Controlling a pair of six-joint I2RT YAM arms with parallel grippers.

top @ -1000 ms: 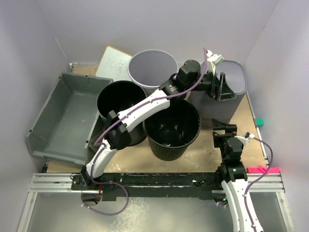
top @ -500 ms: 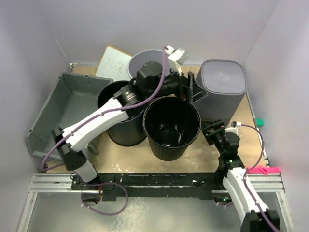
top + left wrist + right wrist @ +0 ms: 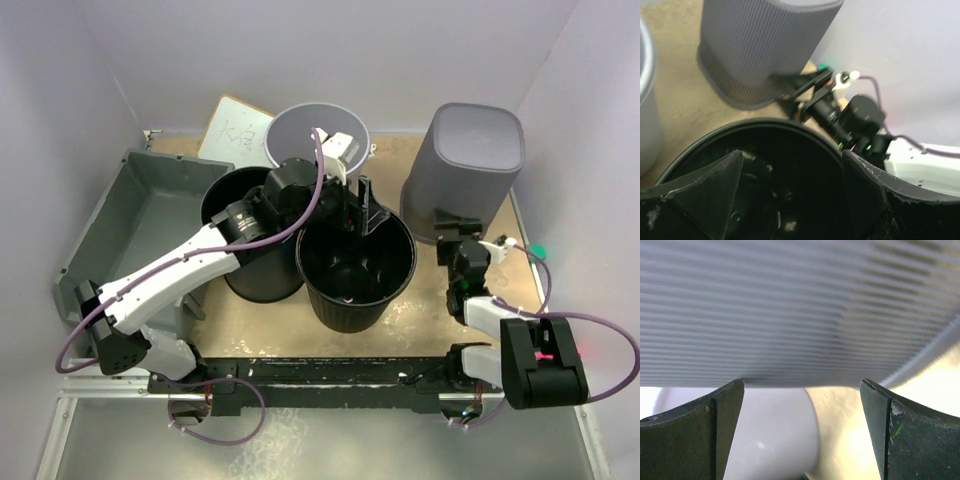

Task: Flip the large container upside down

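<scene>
**Change:** the left arm has swung off the tall bin [image 3: 465, 165] to mid-table. The left pincer [image 3: 360, 208] gapes wide and empty over a black bucket [image 3: 352, 270]. The right pincer [image 3: 455, 225] has come up to the bin's foot, spread wide, holding nothing.

**Grey tub** [image 3: 140, 235]: far left, mouth up, untouched. The tall bin's turning looks done.

**Surface:** tan board [image 3: 420, 312], crowded.

**Room:** pale lilac walls [image 3: 330, 50].

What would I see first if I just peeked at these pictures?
The left gripper, reaching far out and open over the front black bucket in the middle. Then the tall dark-grey bin at the back right, closed end up, with the right gripper open beside its ribbed wall. The grey tub sits open side up on the left, untouched.
</scene>
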